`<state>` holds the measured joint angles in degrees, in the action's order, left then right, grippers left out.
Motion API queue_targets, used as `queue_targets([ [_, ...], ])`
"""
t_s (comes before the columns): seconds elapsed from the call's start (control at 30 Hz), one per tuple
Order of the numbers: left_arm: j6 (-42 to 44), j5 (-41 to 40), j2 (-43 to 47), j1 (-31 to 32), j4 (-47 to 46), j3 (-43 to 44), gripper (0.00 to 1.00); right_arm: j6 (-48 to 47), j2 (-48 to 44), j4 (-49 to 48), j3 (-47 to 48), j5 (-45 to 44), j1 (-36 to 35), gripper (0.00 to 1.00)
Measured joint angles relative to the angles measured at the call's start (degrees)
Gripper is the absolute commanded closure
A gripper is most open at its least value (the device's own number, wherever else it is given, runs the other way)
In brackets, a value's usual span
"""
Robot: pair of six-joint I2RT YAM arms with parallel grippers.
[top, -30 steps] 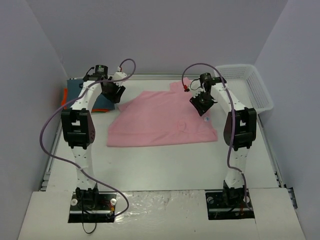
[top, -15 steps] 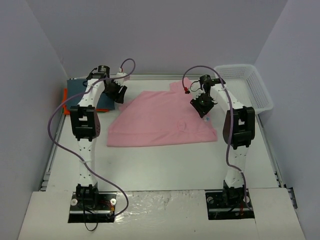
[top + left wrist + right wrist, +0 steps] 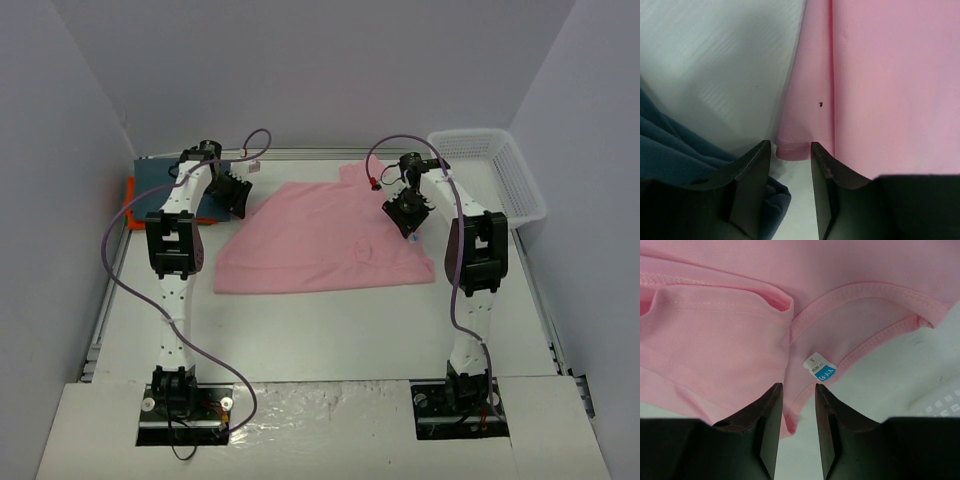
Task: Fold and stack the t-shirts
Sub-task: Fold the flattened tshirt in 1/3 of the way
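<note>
Lying flat across the middle of the white table (image 3: 330,330), the plain light pink short-sleeved t-shirt (image 3: 320,235) has a pincer above each side. The left pincer (image 3: 791,147) hangs over the shirt's left edge, fingers parted and empty, beside the dark slate blue-grey t-shirt (image 3: 670,150). A bright orange t-shirt (image 3: 129,203) shows at that shirt's left edge. The right pincer (image 3: 799,390) is partly closed above the collar label (image 3: 820,368); whether it touches cloth is unclear. A white plastic mesh basket (image 3: 500,165) stands far right.
</note>
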<state>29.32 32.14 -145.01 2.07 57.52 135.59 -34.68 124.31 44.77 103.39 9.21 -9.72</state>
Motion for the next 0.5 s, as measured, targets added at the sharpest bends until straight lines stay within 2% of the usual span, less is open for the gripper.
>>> queue_targets([
  [0.2,1.20,-0.02,0.00,0.04,1.86,0.04,0.64,0.02,0.02,0.00,0.00,-0.46,0.04,0.72],
  [0.4,1.99,-0.90,-0.28,0.17,3.13,0.04,0.76,0.02,0.04,0.00,0.00,-0.98,0.04,0.72],
  [0.5,2.03,-1.07,-0.39,0.17,3.26,0.13,0.78,0.04,0.04,0.00,0.00,-1.25,0.04,0.72],
])
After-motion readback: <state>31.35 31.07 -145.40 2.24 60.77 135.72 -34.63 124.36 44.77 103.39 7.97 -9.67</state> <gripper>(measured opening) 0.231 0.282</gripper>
